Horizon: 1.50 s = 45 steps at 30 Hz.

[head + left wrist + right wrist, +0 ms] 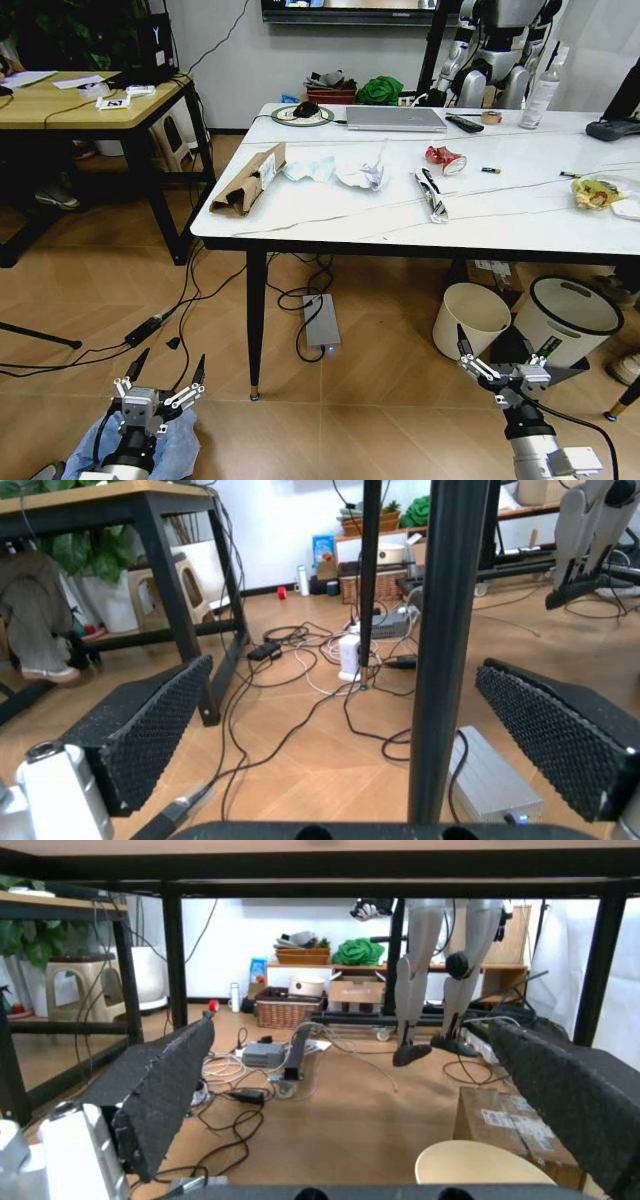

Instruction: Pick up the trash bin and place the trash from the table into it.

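Note:
The table [330,215] has a white marble-look top carrying the trash: torn brown cardboard [247,180], pale-blue paper [308,170], crumpled white paper [362,176], a silver wrapper [432,194], a crushed red can [445,159] and a yellow wrapper [597,192]. On the floor at the near left, something crinkly and light-blue shows under my left arm. My left gripper [170,364] is open and empty just above it, facing a black table leg [445,652]. My right gripper [503,347] is open low on the right, with nothing held.
A cream bucket [470,318] and a white bin with a black rim [572,318] stand under the table's right side, close to my right gripper. Cables and a grey power box [322,322] lie on the floor. A laptop [395,118] and bottle [540,98] sit at the table's back. A wooden desk [90,100] is on the left.

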{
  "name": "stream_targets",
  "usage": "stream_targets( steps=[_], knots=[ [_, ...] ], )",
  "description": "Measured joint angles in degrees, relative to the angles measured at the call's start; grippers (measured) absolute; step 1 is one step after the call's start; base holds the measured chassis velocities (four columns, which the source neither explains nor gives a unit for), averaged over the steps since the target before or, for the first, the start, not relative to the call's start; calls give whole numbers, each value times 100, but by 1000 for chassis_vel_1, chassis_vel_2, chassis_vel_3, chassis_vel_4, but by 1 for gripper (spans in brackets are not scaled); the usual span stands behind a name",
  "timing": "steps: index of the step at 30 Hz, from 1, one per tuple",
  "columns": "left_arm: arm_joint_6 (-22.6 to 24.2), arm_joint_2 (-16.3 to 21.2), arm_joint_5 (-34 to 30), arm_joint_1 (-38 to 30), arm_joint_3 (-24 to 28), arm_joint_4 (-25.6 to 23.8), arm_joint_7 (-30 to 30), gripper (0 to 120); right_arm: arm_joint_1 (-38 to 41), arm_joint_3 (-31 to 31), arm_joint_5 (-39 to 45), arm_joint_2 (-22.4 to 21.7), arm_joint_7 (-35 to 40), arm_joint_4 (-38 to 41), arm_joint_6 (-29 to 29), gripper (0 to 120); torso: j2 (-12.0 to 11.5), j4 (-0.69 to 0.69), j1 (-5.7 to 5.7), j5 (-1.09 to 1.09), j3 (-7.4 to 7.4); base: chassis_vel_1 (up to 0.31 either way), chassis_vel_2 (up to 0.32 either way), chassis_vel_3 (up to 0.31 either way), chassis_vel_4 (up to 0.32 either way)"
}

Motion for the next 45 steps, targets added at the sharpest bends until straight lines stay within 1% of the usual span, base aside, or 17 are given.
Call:
stream_targets(
  steps=[8, 17, 24, 31, 35, 36, 40, 45],
  knots=[
    [1, -7, 0, -8, 0, 6, 0, 100, 15, -4, 1, -3, 0, -15, 0, 100, -192, 0, -61, 0, -131, 0, 0, 0, 0],
    [3, -15, 0, -12, 7, 8, -1, 100, 21, -9, 1, -4, -7, -25, 3, 100, -377, 0, -130, 0, -245, 0, 0, 0, 0],
    [5, -15, -2, -22, 12, 19, -1, 100, 23, -12, 1, -3, -9, -25, 2, 100, -544, 0, -174, 0, -370, 0, 0, 0, 0],
    [5, -17, -4, -32, 15, 37, -2, 100, 24, -13, 0, 4, -9, -25, 2, 100, -675, 0, -223, 0, -452, 0, 0, 0, 0],
    [6, -15, -7, -34, 18, 38, -2, 100, 25, -22, -12, 11, -10, -25, -1, 100, -799, 0, -248, 0, -550, 0, 0, 0, 0],
    [6, -15, -7, -34, 18, 38, -2, 100, 25, -22, -12, 11, -10, -25, -1, 100, -799, 0, -248, 0, -550, 0, 0, 0, 0],
    [8, -18, -8, -36, 31, 38, -4, 100, 27, -35, -31, 16, -9, -25, -6, 100, -918, 0, -280, 0, -638, 0, 0, 0, 0],
    [11, -18, -8, -37, 31, 36, -4, 100, 27, -39, -35, 17, -10, -25, -7, 100, -1017, 0, -307, 0, -711, 0, 0, 0, 0]
  ],
)
